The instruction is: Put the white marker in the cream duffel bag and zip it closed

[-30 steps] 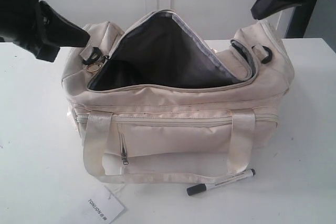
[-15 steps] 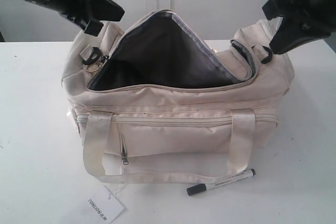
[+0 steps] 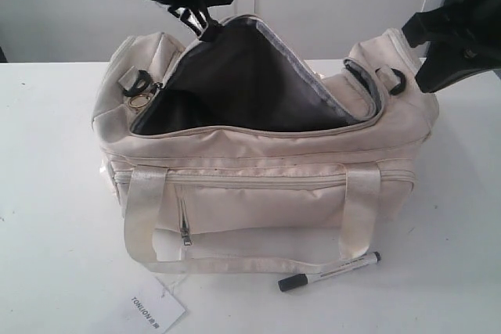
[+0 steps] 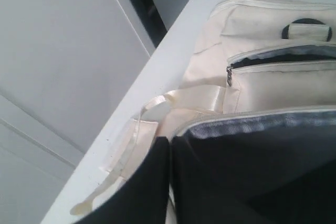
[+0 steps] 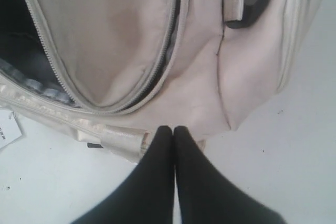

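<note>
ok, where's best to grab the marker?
Mid-barrel of the marker, from straight above, jaws across it. It lies flat and angled on the table in front of the bag; its far end sits close to the handle, so stay central.

Cream duffel bag [image 3: 266, 185], mouth wide open: free entry from above and the front. Raised flap [image 3: 258, 68], left gripper [image 3: 202, 25] at its top edge, walls the bag's rear; right gripper [image 5: 173, 129] crowds its right end; white marker [image 3: 329, 271] lies before it.
</note>
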Controlling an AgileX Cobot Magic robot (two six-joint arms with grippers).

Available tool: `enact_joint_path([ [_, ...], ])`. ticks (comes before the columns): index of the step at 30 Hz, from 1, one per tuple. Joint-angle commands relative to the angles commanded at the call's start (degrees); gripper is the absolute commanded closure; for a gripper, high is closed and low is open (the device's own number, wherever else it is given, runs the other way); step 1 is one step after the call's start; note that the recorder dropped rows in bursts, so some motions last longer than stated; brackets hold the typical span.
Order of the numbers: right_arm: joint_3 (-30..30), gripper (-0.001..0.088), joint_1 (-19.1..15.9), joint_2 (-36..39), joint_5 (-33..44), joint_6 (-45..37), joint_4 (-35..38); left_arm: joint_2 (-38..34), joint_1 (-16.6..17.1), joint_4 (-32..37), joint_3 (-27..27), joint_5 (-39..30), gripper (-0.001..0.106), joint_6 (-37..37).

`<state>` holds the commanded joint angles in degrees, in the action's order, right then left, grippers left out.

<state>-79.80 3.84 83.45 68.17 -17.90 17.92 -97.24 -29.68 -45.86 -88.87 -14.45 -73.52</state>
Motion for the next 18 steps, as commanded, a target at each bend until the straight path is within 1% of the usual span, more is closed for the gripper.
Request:
enact_joint_path([
  [1,0.0,0.0868,0.0,0.0,-0.3,0.0,0.0,-0.8,-0.3,0.0,0.0,1.3,0.069,0.0],
  [2,0.0,0.0868,0.0,0.0,-0.4,0.0,0.0,-1.2,-0.3,0.0,0.0,1.8,0.066,0.0],
  [3,0.0,0.0868,0.0,0.0,-0.6,0.0,0.0,-2.2,-0.3,0.0,0.0,3.0,0.058,0.0],
  [5,0.0,0.0868,0.0,0.0,-0.7,0.0,0.0,-2.9,-0.3,0.0,0.0,3.1,0.053,0.0],
  [7,0.0,0.0868,0.0,0.0,-0.9,0.0,0.0,-3.6,-0.3,-0.1,0.0,3.0,0.05,0.0],
  [10,0.0,0.0868,0.0,0.0,-1.1,0.0,0.0,-5.2,-0.3,-0.1,0.0,3.2,0.05,0.0],
  [13,0.0,0.0868,0.0,0.0,-1.1,0.0,0.0,-6.9,-0.3,-0.1,0.0,6.4,0.051,0.0],
  [14,0.0,0.0868,0.0,0.0,-1.1,0.0,0.0,-7.2,-0.3,-0.1,0.0,9.1,0.056,0.1],
  [15,0.0,0.0868,0.0,0.0,-1.1,0.0,0.0,-7.4,-0.3,-0.1,0.0,10.5,0.064,0.4],
  [18,0.1,0.0868,0.0,0.0,-1.1,-0.1,0.0,-7.4,-0.2,-0.2,0.0,14.4,0.105,0.7],
])
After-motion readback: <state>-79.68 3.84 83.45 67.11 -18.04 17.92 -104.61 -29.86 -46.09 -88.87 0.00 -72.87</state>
